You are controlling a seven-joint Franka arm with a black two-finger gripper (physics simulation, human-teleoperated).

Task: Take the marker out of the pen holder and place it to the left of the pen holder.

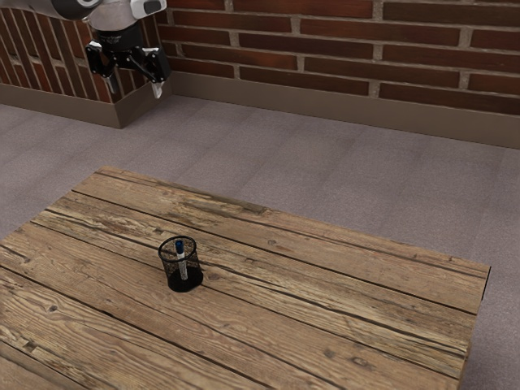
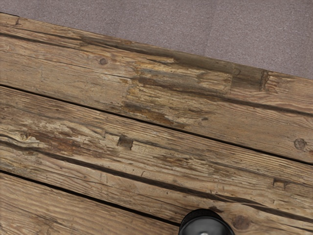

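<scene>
"Where was the marker point(image 1: 181, 258)?"
"Inside the pen holder point(image 1: 185, 283); the gripper point(image 1: 134, 84) hung high, fingers wide apart, nothing between them."
"Best approach?"
"Centring over the marker; descending straight, without nudging the pen holder; then lifting vertically."

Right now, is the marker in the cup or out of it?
In: the marker stands inside the black mesh cup, blue end up.
</scene>
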